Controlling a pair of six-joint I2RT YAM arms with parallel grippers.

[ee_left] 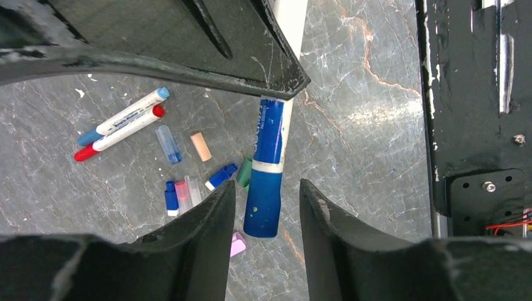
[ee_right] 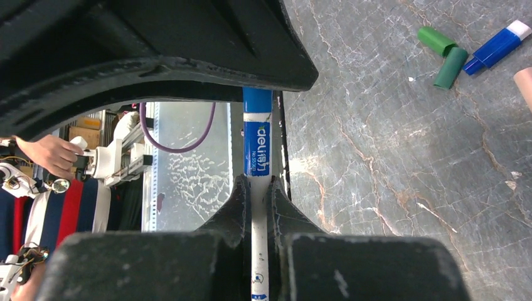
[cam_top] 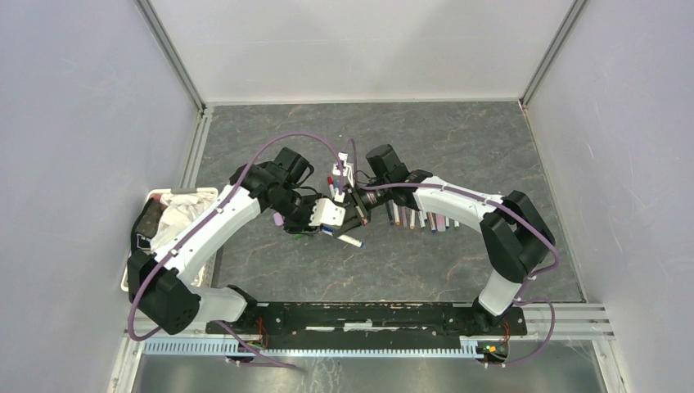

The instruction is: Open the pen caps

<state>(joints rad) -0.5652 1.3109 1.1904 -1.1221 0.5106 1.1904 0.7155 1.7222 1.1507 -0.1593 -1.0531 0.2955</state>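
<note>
My right gripper [ee_right: 258, 182] is shut on the white barrel of a pen [ee_right: 257, 147] with a blue label. The pen's blue cap [ee_left: 263, 207] points toward the left gripper [ee_left: 266, 183]. That gripper is open, its fingers [ee_left: 213, 213] straddling the cap with a narrow gap on each side. The two grippers meet above the middle of the table, left gripper [cam_top: 334, 217] against right gripper [cam_top: 358, 205]. A row of several pens [cam_top: 421, 219] lies under the right arm. Two capped pens [ee_left: 122, 124] lie below, near loose caps: orange [ee_left: 201, 146], green [ee_left: 244, 171], blue [ee_left: 221, 177] and pink [ee_left: 237, 243].
A white basket [cam_top: 155, 201] holding crumpled cloth stands at the left edge of the table. The held pen [cam_top: 350, 240] is in the air over the grey marble table just in front of the grippers. Grey walls close in the table on three sides.
</note>
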